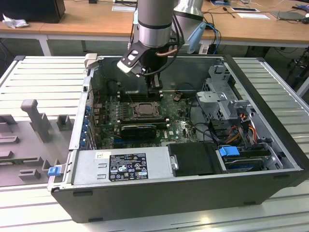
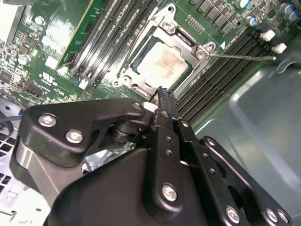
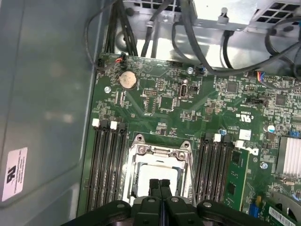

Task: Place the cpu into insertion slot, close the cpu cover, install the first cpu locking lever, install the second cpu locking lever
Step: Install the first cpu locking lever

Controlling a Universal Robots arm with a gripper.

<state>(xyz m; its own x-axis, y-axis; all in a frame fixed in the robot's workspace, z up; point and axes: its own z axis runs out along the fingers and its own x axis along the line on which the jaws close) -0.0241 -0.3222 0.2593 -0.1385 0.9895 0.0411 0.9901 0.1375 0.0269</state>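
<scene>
Grey fixtures (image 1: pixel 36 116) stand well to the exterior view's left of the insertion slot (image 1: pixel 145 110). Just above the slot hangs the gripper (image 1: pixel 155 89) — jaws pressed together, holding nothing. The cpu (image 2: pixel 162 63) sits in the slot, the cpu cover (image 3: pixel 160 151) flat around it; a thin lever rod (image 2: pixel 242 57) juts from one slot corner. To the exterior view's right of the slot — a metal drive cage (image 1: pixel 224 94).

This is a robotics lab or electronics workshop: an open dark grey metal computer tower case (image 1: pixel 169 195) lies on its side on a ribbed silver aluminium workbench (image 1: pixel 43 72), with a silver-grey cylindrical robot arm (image 1: pixel 153 19) reaching into it. Behind the case stand long pale wooden desks (image 1: pixel 82 19) with white papers (image 1: pixel 253 15); beside it, at the exterior view's left, sit grey moulded plastic blocks (image 1: pixel 36 113).
</scene>
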